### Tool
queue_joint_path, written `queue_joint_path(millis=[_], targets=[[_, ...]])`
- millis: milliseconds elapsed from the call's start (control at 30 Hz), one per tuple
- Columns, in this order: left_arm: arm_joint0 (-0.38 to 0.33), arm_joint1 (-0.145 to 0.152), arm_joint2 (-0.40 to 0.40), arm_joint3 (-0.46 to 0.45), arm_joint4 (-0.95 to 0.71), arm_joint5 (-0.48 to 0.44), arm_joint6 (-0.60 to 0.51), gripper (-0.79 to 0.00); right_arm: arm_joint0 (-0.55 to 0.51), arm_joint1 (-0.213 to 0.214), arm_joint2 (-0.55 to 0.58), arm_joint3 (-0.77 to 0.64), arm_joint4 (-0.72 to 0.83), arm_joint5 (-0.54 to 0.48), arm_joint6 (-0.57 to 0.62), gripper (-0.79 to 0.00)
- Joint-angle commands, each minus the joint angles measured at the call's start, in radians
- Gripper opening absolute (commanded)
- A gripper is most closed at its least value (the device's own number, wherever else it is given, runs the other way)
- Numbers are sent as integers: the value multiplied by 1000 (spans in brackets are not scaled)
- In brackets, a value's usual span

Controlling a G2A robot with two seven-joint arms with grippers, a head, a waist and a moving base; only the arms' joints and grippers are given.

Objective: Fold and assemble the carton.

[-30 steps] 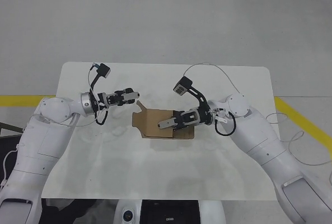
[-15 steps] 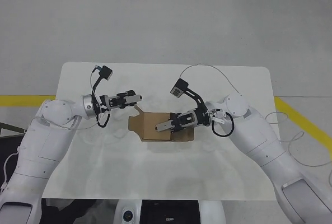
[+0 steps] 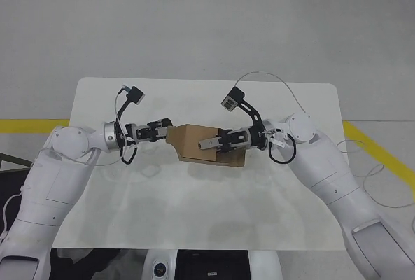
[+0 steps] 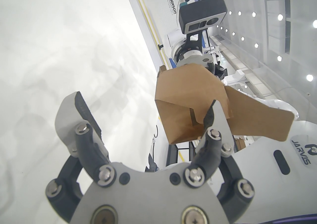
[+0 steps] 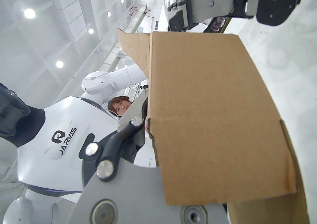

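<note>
- A brown cardboard carton (image 3: 190, 140), folded up into a box shape, is over the middle of a white table (image 3: 123, 203). I cannot tell whether its underside touches the table.
- The carton lies lengthwise between the robot's two arms, one arm at each end.
- The right end effector (image 3: 201, 144) is on the carton and grasping it. From above, a pale finger lies along the carton's top panel.
- In the right wrist view, one grey finger (image 5: 135, 116) presses against the edge of a broad carton (image 5: 210, 116) panel. The other finger is hidden behind the cardboard.
- The left end effector (image 3: 166, 130) is at the carton's opposite end and is released, with its two fingers spread wide and holding nothing.
- In the left wrist view, the left end effector (image 4: 146, 108) faces the carton (image 4: 188, 96) end-on. One fingertip (image 4: 213, 116) is just at that end, beside a tucked-in panel with a slot. The other fingertip is well apart from the cardboard. I cannot tell whether the nearer tip actually touches.
- At the same end of the carton, a loose cardboard flap (image 4: 260, 118) with a rounded corner sticks out sideways, not folded in.
</note>
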Motion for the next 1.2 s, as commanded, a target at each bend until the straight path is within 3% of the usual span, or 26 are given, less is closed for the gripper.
queue_joint_path(millis=[0, 800, 1167], targets=[[4, 0, 4, -8, 2, -1, -7, 0, 1, -2, 1, 0, -1, 0, -1, -785], [4, 1, 18, -37, 11, -2, -19, 0, 16, -43, -16, 22, -6, 9, 38, -785], [10, 9, -28, -20, -1, 7, 3, 0, 6, -31, 32, 56, -105, 29, -20, -785]])
